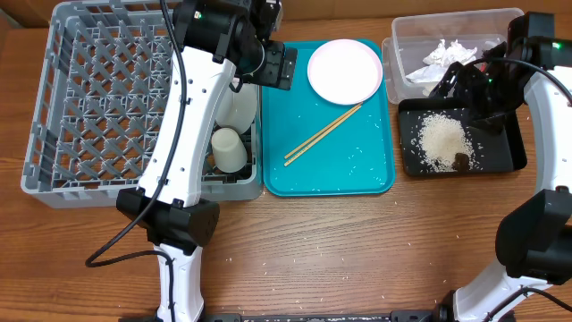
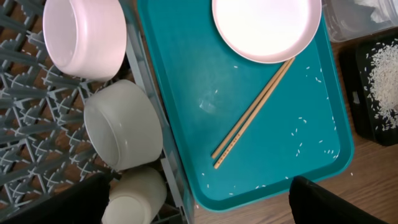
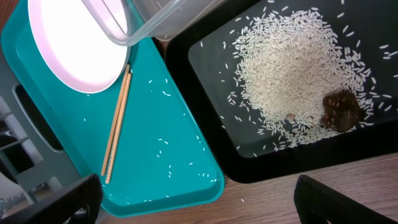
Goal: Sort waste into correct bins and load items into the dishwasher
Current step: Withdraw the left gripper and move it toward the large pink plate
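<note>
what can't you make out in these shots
Pink bowl: overhead, hidden under the left arm.
Cup: left wrist, cut off by the bottom edge.
Tub contents: overhead, the right arm covers part; right wrist, cut off by the top edge.

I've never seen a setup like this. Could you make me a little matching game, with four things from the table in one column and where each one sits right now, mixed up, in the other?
Things
1. wooden chopsticks
2. pile of rice
3. crumpled napkin
4. small white cup

Places
A. in the grey dish rack
B. in the clear tub
C. on the teal tray
D. in the black tray

Pairs: 1-C, 2-D, 3-B, 4-A.
</note>
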You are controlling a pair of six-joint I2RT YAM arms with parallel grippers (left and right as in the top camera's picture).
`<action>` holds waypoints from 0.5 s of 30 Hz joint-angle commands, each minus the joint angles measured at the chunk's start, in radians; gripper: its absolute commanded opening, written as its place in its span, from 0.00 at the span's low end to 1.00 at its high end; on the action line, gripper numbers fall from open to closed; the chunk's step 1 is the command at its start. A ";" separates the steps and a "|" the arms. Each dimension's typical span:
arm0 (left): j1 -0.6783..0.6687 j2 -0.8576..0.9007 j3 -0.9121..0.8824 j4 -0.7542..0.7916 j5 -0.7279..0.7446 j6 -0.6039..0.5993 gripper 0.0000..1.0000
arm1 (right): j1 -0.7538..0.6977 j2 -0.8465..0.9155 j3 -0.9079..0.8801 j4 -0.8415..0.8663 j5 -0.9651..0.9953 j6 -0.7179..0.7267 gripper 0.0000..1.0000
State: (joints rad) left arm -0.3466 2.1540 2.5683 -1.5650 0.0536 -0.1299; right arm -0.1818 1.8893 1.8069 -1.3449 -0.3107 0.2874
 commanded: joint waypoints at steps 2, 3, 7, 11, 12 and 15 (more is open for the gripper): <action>-0.002 -0.035 -0.015 -0.009 0.026 -0.016 0.93 | -0.002 -0.032 0.023 0.004 -0.004 0.000 1.00; -0.002 -0.035 -0.015 -0.009 0.026 -0.017 0.93 | -0.002 -0.032 0.023 0.004 -0.004 0.000 1.00; -0.002 -0.034 -0.015 -0.009 0.026 -0.016 0.92 | -0.002 -0.032 0.023 0.005 -0.004 0.000 1.00; -0.002 -0.034 -0.035 -0.002 0.026 -0.016 0.92 | -0.002 -0.032 0.023 0.005 -0.004 0.000 1.00; -0.002 -0.034 -0.045 0.002 0.025 -0.016 0.92 | -0.002 -0.032 0.023 0.005 -0.004 0.000 1.00; -0.002 -0.034 -0.085 0.021 0.026 -0.016 0.92 | -0.002 -0.032 0.023 0.005 -0.004 0.000 1.00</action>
State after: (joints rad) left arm -0.3470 2.1536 2.5240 -1.5570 0.0616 -0.1326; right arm -0.1818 1.8893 1.8069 -1.3449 -0.3107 0.2871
